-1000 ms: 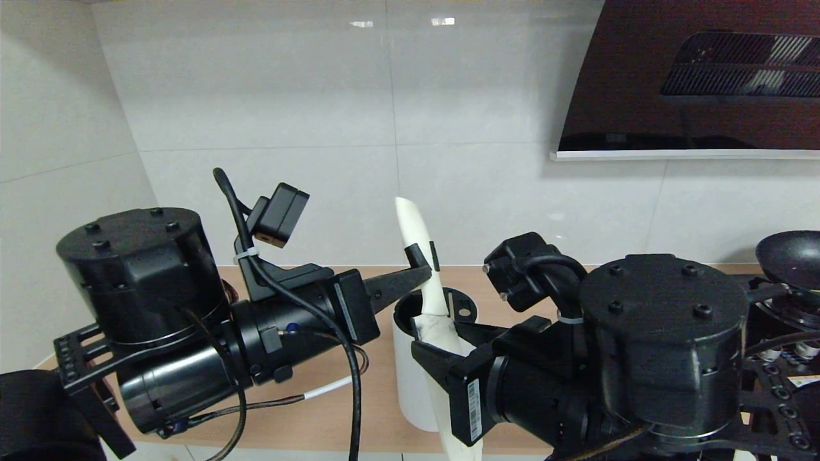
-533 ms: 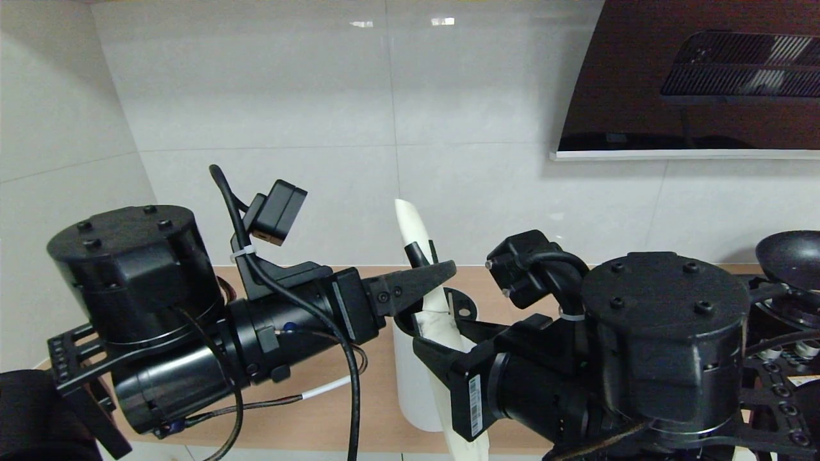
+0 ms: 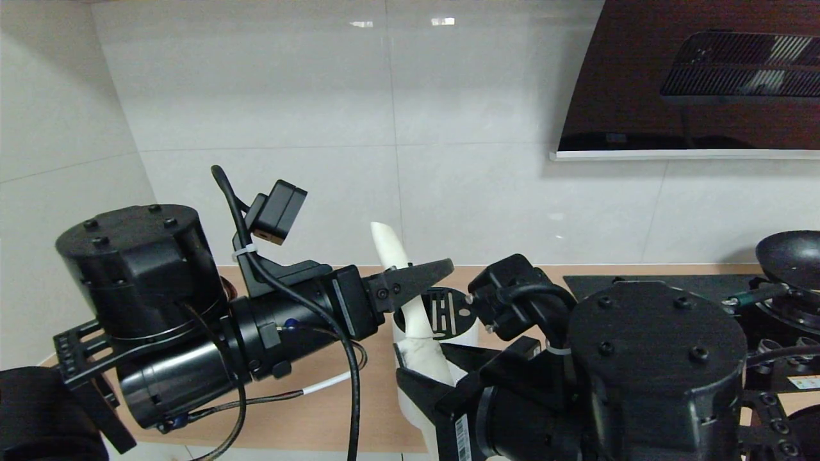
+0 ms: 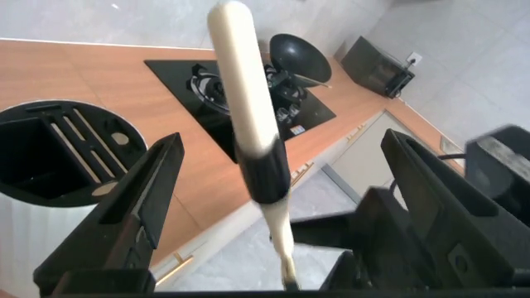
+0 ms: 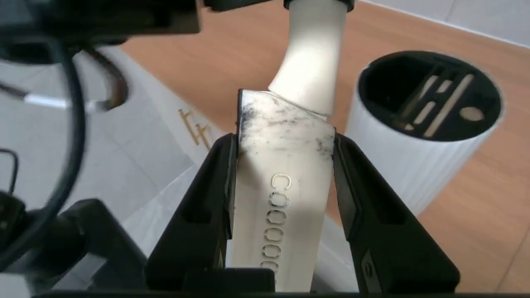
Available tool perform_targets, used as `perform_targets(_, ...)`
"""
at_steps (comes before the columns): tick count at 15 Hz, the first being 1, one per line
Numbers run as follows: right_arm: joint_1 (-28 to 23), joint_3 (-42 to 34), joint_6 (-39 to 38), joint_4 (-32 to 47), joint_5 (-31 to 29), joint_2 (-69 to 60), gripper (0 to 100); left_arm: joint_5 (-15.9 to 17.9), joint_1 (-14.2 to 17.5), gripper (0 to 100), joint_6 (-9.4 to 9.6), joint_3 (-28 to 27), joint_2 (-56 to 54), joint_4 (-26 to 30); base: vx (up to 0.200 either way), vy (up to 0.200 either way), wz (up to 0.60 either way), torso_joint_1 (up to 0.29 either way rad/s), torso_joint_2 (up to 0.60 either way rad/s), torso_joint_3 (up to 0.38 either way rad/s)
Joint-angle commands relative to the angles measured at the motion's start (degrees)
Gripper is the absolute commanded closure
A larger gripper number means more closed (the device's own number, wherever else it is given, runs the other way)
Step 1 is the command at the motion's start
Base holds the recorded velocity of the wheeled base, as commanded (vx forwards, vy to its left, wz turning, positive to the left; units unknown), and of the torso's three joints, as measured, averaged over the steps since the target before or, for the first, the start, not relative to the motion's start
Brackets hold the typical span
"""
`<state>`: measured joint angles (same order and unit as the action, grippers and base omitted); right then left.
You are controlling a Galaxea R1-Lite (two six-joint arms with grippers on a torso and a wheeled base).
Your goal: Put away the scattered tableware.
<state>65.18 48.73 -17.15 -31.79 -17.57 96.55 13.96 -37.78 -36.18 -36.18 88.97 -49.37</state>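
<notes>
A white knife with a white handle (image 3: 391, 246) stands nearly upright above the counter, handle up. My right gripper (image 3: 435, 374) is shut on its blade (image 5: 286, 190), one finger on each narrow edge. My left gripper (image 3: 416, 282) is open around the handle (image 4: 244, 99), with its fingers (image 4: 157, 182) well apart and not touching it. Just behind the knife stands a white cylindrical cutlery holder (image 3: 442, 314) with a black slotted top (image 5: 431, 99); from the left wrist the holder (image 4: 50, 153) lies off to one side.
The wooden counter (image 3: 359, 397) runs along a white tiled wall. On the right sits a black hob with a dark wok (image 3: 788, 256), with a dark range hood (image 3: 692, 77) above. The hob and wok (image 4: 294, 58) sit beyond the knife.
My left gripper has let go of the handle and opened. The right arm has shifted left and lower with the knife, whose handle tip now sits lower and further left.
</notes>
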Motion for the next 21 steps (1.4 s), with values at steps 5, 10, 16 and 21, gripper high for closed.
perform_targets(5, 0.6, 0.0, -0.2, 0.0, 0.0, 1.0, 100, -0.1, -0.4, 100, 0.06, 0.3, 1.1, 0.0, 0.0, 0.0, 0.0, 0.0, 0.0, 0.0)
perform_targets(10, 0.6, -0.3, -0.3, -0.1, 0.0, 0.8, 100, 0.0, -0.4, 100, 0.15, 0.3, 1.2, 0.1, 0.0, 0.0, 0.0, 0.0, 0.0, 0.0)
perform_targets(16, 0.0, -0.3, -0.4, -0.6, -0.2, 0.7, 0, -0.3, -0.4, 100, 0.15, 0.1, 0.9, 0.0, 0.0, 0.0, 0.0, 0.0, 0.0, 0.0)
perform_targets(21, -2.6, -0.5, -0.4, -2.8, -0.2, -0.9, 0, -4.8, -0.2, 100, 0.5, -3.0, 0.0, 0.6, 0.0, 0.0, 0.0, 0.0, 0.0, 0.0)
